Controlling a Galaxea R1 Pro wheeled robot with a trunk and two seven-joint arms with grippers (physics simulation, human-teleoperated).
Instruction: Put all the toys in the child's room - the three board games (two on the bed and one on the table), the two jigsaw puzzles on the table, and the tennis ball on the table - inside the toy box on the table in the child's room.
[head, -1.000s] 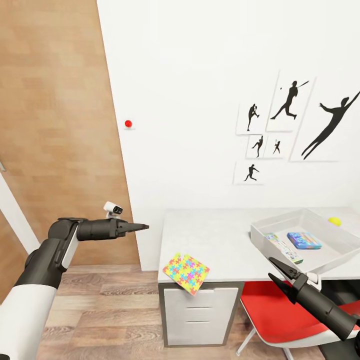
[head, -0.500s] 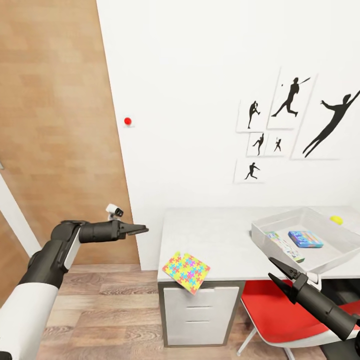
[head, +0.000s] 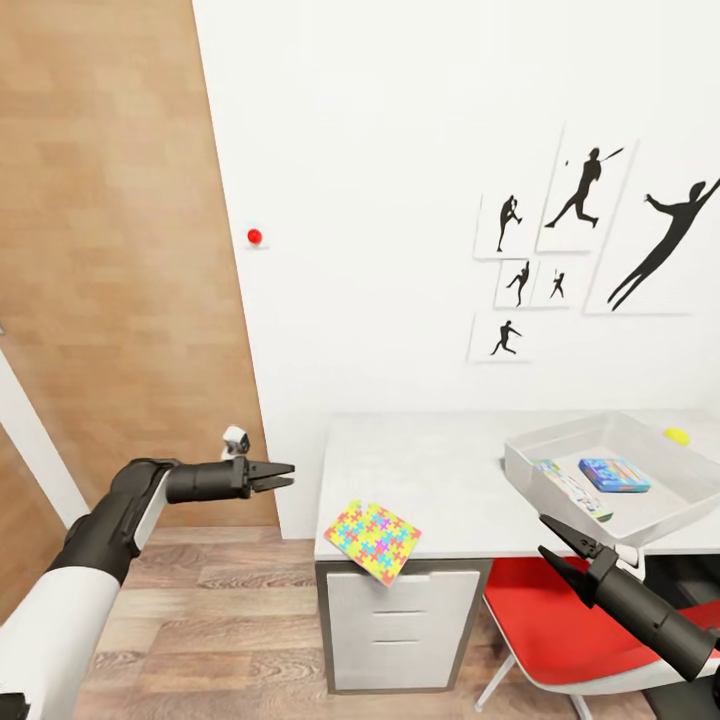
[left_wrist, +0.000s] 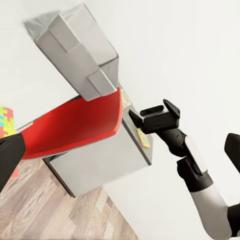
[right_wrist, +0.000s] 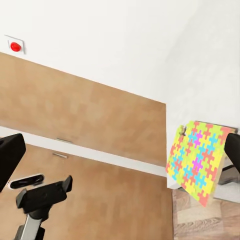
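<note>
A multicoloured jigsaw puzzle (head: 373, 540) (right_wrist: 197, 160) lies tilted over the table's (head: 430, 470) front left corner, partly past the edge. The pale grey toy box (head: 530, 462) stands on the table to the right. Two board games lie inside it, a blue one (head: 612, 474) and a white and green one (head: 570, 490). The yellow tennis ball (head: 678, 436) rests on the table behind the box. My left gripper (head: 277, 475) (right_wrist: 42, 192) hovers open and empty, left of the table at about tabletop height. My right gripper (head: 547, 537) (left_wrist: 155, 117) is open and empty, just in front of the toy box. The bed is out of view.
A red chair (head: 560, 630) is tucked under the table on the right, below my right arm. A white drawer unit (head: 400, 625) stands under the table's left end. Behind the table is a white wall with silhouette pictures (head: 575, 245). A wooden wall panel (head: 110, 250) is at left.
My left arm has sunk a little and its wrist has turned, the gripper staying open. The head view has shifted slightly. The right arm and the toys have hardly moved.
</note>
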